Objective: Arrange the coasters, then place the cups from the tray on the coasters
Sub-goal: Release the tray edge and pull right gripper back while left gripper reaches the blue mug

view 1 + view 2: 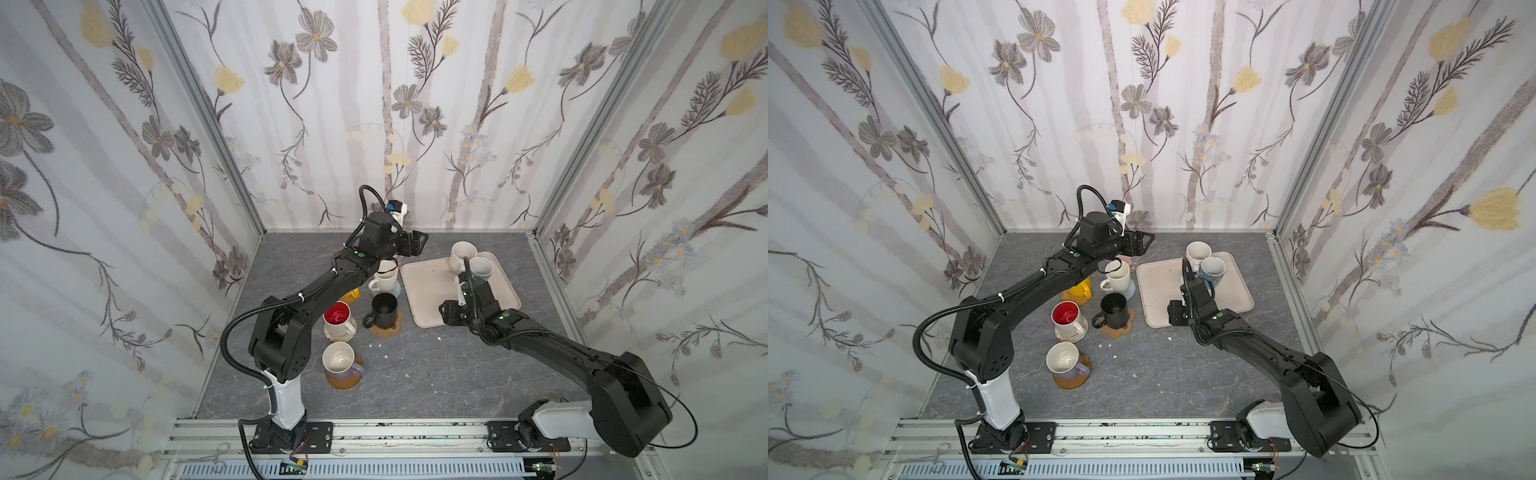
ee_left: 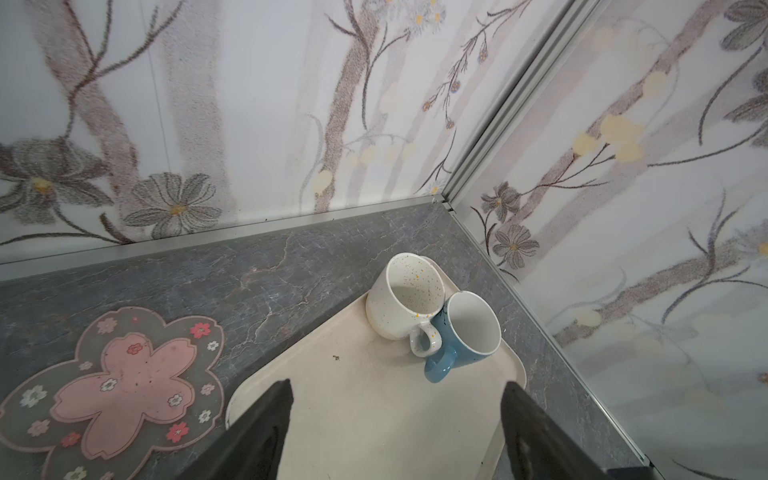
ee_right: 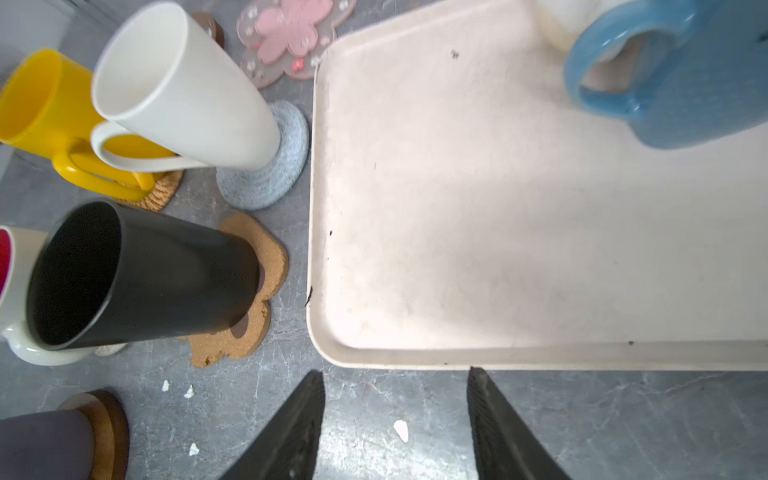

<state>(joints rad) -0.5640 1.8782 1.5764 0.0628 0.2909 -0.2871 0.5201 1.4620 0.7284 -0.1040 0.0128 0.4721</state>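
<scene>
Beige plastic fills the space ahead of both tools: the tray point(image 3: 478, 208), with two cups left on it. A speckled cream-white cup point(image 2: 399, 303) and a light blue cup point(image 2: 469, 332) stand touching at its far end, well beyond the left gripper point(image 2: 397, 384). That gripper hangs spread and empty over the tray's near corner. The right gripper point(image 3: 395, 372) sits just short of the tray's rim, jaws likewise parted with nothing between them. Beside the left gripper, off the tray, lies the bare pink flower coaster point(image 2: 120, 382), the likely landing spot. Off to the right gripper's side, the black cup point(image 3: 137, 274) stands on its tan paw coaster point(image 3: 266, 266).

The step in hand looks like fetching one of the last two. The light blue cup turns its handle back toward the left gripper, so it seems the easier take. Reach in, straddle the wall or handle squarely and close firmly on the slick glaze. Lift straight up before swinging aside, since the neighbour's handle seems to rest against it and a sideways drag could tip that cup.
</scene>
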